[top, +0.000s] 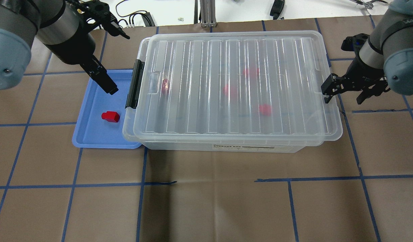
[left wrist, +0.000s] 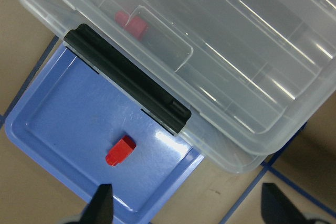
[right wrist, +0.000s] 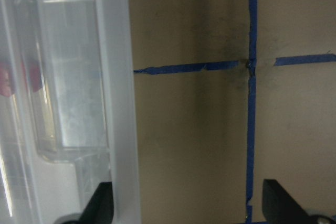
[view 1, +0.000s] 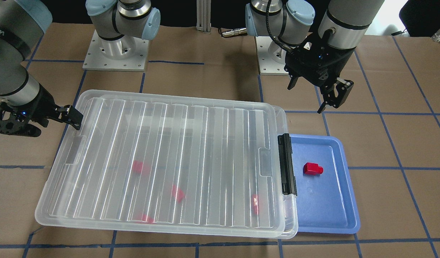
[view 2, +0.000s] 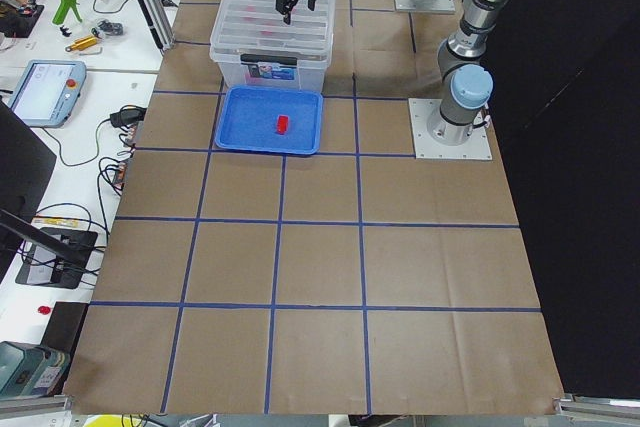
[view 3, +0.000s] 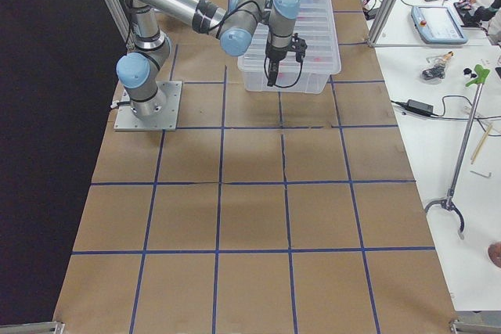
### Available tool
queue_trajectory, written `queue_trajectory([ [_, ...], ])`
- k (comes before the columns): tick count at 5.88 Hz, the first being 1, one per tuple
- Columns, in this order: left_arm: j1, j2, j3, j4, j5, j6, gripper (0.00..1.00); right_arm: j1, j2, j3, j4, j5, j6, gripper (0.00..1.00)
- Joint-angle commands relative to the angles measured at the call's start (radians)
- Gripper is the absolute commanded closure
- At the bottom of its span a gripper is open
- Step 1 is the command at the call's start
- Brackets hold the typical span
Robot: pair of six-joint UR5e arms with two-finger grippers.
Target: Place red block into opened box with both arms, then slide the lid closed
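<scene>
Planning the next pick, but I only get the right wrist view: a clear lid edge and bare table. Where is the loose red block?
Observer: The red block lies on a blue tray beside the black latch bar, at the box's far end from your camera.
Operator: Is the left gripper holding anything?
Observer: No. The left gripper hangs by that tray, jaws open and empty.
Operator: Is the box open enough?
Observer: Hardly; the lid covers all but a narrow strip at the latch end.
</scene>
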State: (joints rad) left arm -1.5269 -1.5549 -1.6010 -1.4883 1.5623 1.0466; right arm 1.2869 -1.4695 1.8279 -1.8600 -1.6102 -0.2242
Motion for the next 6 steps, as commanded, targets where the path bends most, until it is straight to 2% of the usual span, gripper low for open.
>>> queue_trajectory([
  [1,0.056,-0.001,0.000,0.002,0.004,0.368,0.02,-0.073,0.026,-0.002,-0.086,-0.047,-0.145,0.00],
  [2,0.082,-0.002,0.000,0.006,0.045,0.527,0.02,-0.122,0.025,-0.004,-0.087,-0.050,-0.193,0.00],
  [4,0.235,0.002,0.007,-0.004,0.048,0.579,0.02,-0.173,0.021,-0.019,-0.087,-0.162,-0.237,0.00],
  [6,0.271,-0.002,0.016,-0.006,0.045,0.628,0.02,-0.236,0.026,-0.047,-0.088,-0.174,-0.305,0.00],
])
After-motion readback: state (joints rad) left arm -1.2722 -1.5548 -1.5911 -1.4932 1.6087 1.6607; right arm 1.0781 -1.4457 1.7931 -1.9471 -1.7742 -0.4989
